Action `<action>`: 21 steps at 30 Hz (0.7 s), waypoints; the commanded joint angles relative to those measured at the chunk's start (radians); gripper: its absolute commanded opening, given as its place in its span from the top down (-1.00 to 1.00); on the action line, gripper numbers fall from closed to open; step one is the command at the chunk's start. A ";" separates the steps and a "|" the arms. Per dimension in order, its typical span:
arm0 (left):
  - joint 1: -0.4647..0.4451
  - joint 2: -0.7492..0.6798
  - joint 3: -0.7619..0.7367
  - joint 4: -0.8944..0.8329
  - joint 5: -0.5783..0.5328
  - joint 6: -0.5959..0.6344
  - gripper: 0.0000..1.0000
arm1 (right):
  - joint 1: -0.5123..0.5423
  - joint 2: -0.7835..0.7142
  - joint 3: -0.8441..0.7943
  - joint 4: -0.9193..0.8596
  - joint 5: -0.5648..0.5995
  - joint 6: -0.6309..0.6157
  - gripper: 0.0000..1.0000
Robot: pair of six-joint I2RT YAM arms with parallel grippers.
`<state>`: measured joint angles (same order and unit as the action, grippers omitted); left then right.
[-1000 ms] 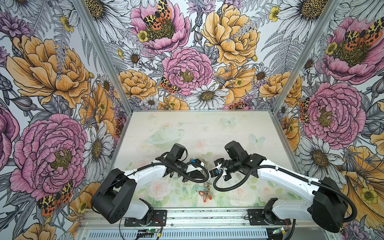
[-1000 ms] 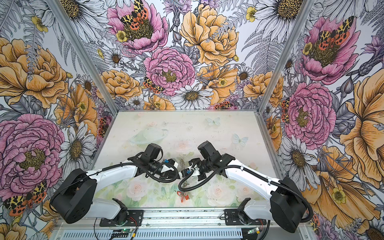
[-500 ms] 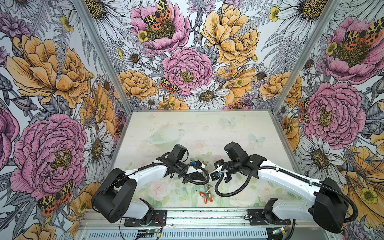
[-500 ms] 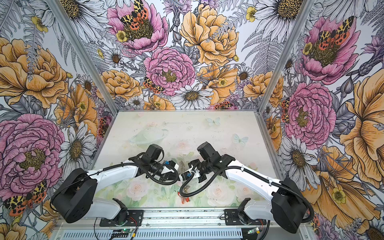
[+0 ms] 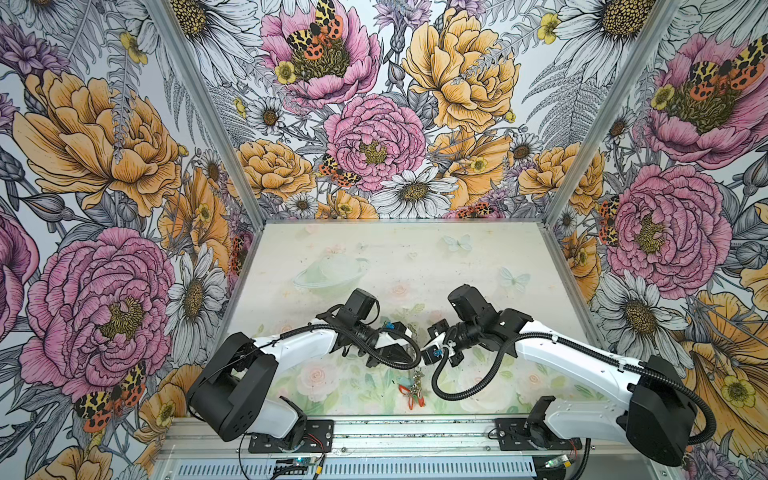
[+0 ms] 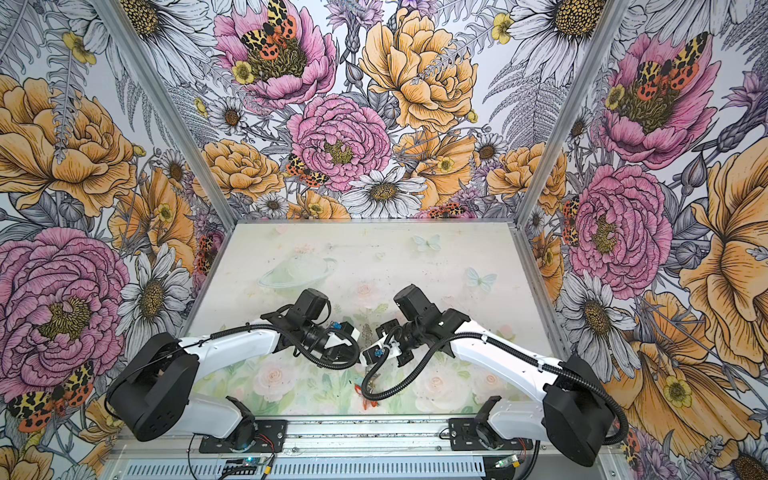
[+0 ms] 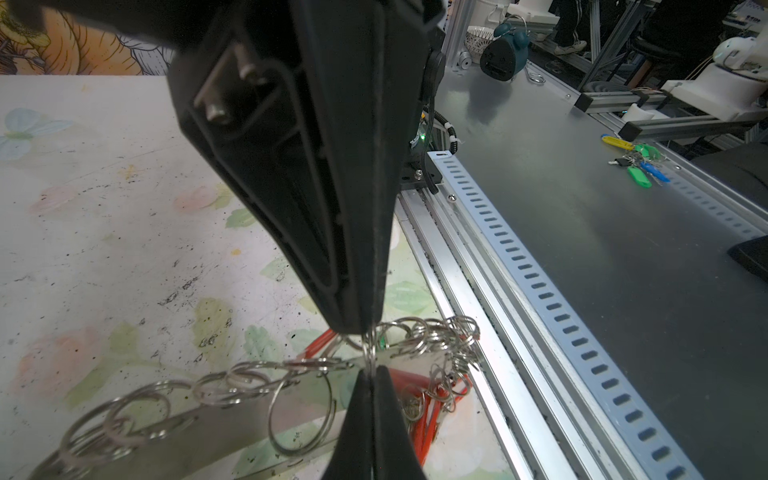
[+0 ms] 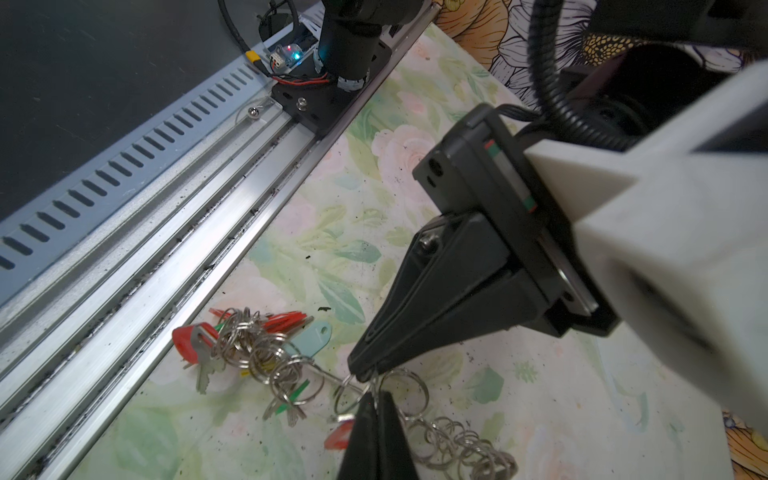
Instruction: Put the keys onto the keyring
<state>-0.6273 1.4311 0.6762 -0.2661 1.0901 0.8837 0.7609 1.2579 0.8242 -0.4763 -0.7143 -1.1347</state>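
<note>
Keyring (image 7: pixel 199 432): flat grey band, one edge fringed with silver wire rings (image 8: pixel 457 444). It shows blurred and close in my left wrist view, and its fringe leads up to the spot where both pincers meet.

Left pincer (image 7: pixel 371 374): closed, its tips nipped on one fringe ring of the keyring. From the right wrist I see it as a black wedge coming down onto that ring.

Right pincer (image 8: pixel 376 395): closed, with a ring's wire caught at its tips. It meets the left pincer tip to tip. In both top views the pair sit together above the worktop (image 5: pixel 415 257).

Keys (image 8: pixel 249 345): a bunch hanging above the worktop, just beyond the pincer tips on the side toward the aluminium rail (image 8: pixel 124 249). They are tangled among rings at the far end of the fringe. I count red, teal and green tags. In a top view the bunch (image 5: pixel 411 390) lies directly below the two pincers.

Loose red tag (image 8: pixel 338 434): just beside the right pincer's finger and partly hidden. I cannot tell what it hangs from.

Spare bunch (image 7: pixel 636 164): yellow, green and blue tags on the grey surface past the rail, well apart from both pincers.
</note>
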 commanded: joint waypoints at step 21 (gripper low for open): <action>0.003 -0.063 -0.053 0.192 0.032 -0.055 1.00 | -0.014 0.068 0.051 0.066 -0.107 0.137 0.95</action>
<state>-0.6231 1.3777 0.6140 -0.1593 1.0836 0.8406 0.7486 1.3025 0.8349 -0.4553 -0.7872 -1.0164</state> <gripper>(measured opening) 0.049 0.047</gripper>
